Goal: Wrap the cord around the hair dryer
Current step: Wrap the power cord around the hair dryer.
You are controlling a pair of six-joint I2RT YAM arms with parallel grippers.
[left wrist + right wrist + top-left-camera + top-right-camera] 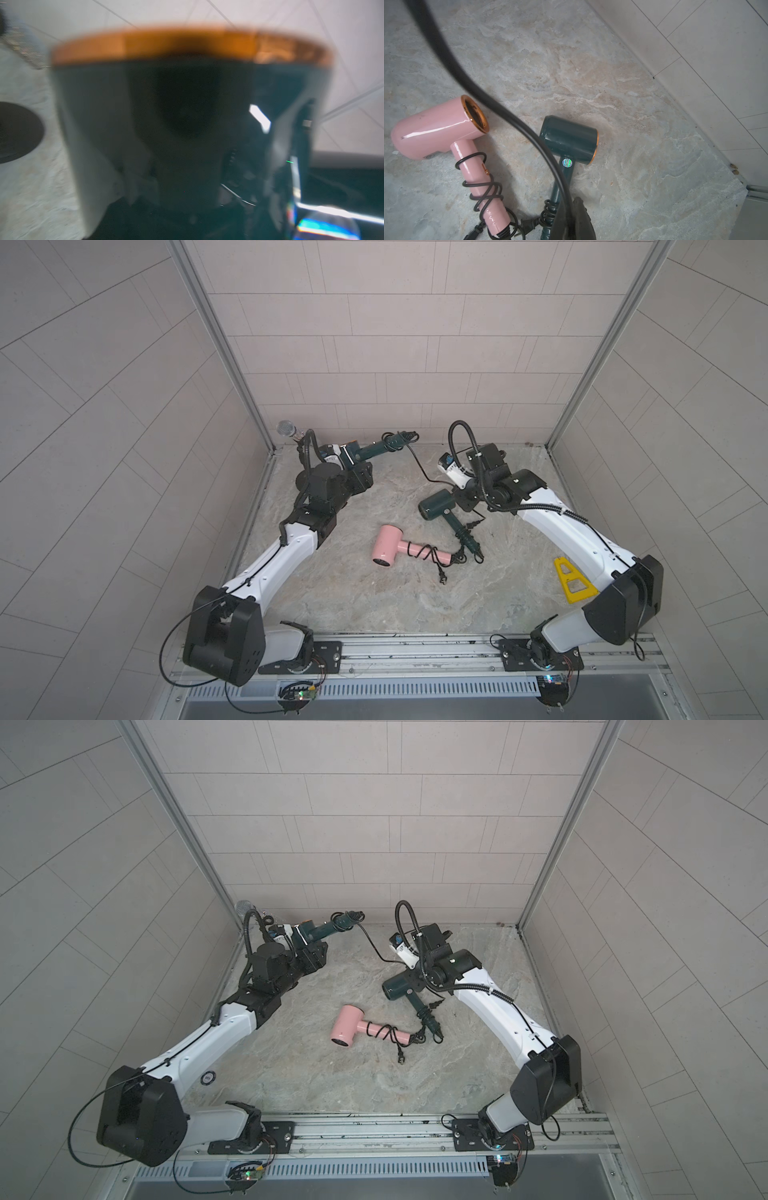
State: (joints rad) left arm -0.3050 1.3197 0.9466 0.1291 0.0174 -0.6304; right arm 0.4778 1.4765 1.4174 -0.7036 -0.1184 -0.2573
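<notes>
My left gripper [347,466] is shut on the head of a dark green hair dryer [374,448], raised at the back left with its handle pointing right. In the left wrist view the head [187,99] with its copper rim fills the frame, blurred, and hides the jaws. Some black cord [417,462] is coiled at the handle's end, and the rest runs down to my right gripper [457,489]. In the right wrist view, that gripper [571,224] is shut on the cord [500,108].
A second green dryer [569,139] and a pink dryer [436,128], each with its cord wound on the handle, lie under and beside my right gripper. A microphone [286,429] stands at the back left corner. A yellow triangle [571,580] lies at the right. Tiled walls enclose three sides.
</notes>
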